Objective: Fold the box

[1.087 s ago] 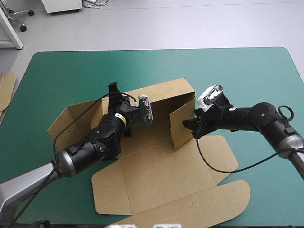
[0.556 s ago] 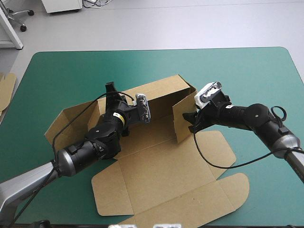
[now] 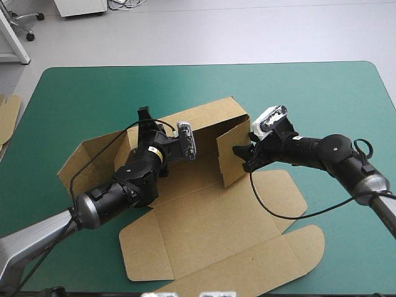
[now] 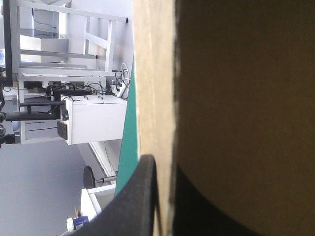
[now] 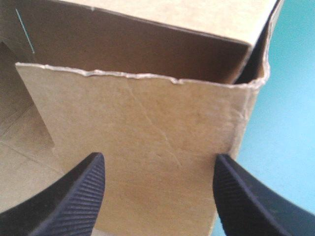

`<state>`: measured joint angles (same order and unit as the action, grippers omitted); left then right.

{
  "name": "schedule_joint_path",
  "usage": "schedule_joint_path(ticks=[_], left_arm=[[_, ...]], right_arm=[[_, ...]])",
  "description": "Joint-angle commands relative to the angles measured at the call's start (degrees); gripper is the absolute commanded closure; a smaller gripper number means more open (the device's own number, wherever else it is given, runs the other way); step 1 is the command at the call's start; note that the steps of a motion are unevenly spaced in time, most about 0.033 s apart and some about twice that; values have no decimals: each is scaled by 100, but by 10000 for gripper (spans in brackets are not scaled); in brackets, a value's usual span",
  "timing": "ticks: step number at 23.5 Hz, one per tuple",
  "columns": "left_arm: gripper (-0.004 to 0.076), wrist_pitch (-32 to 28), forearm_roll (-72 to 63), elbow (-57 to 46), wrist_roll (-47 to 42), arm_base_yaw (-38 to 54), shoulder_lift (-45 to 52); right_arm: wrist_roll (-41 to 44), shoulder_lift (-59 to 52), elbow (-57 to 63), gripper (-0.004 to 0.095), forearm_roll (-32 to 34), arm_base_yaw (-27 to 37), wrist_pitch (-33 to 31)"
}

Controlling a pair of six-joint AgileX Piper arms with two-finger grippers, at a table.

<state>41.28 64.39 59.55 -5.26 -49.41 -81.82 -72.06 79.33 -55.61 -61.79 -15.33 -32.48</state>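
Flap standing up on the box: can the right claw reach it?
Probably yes. The right claw is open, facing the upright flap close up, and nothing stands between them.

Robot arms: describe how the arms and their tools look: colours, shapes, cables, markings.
The left arm and right arm are rounded black segments joined to silver-grey links near their bases. A yellow band marks the left wrist. The right tool has two broad, black, fin-shaped fingers with fine ribbing. A thin black cable trails from each wrist.
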Motion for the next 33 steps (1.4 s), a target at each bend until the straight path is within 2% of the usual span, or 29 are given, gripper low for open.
schedule_joint_path(ticks=[1,7,10,14,18,21,26,28,31,33], left_arm=[[738,-413,-556,32,-118,-79,41],[738,-401,-568,32,-127,-79,41],[738,-422,-568,32,-140,-79,41],[738,-422,-568,32,-176,-79,41],[738,-422,-568,32,-176,-79,41],[738,-411,-568,32,-272,-79,41],[738,-400,-543,32,-302,-79,41],[738,-388,-543,32,-302,-79,41],[738,-388,-543,32,-302,-79,41],[738,-388,-543,32,-331,-79,41]], right_arm=[[-134,-34,-186,301,-381,5,82],[-144,137,-186,299,-488,5,106],[-107,139,-186,299,-914,5,-79],[-186,139,-186,299,-1129,5,-376],[-377,139,-186,299,-1129,5,-447],[-597,149,-186,299,-1070,5,-248],[-226,100,-197,319,-831,5,-214],[113,30,-197,427,-758,20,-227],[307,-159,-209,744,-114,28,-200],[853,-337,-209,918,540,28,-49]])
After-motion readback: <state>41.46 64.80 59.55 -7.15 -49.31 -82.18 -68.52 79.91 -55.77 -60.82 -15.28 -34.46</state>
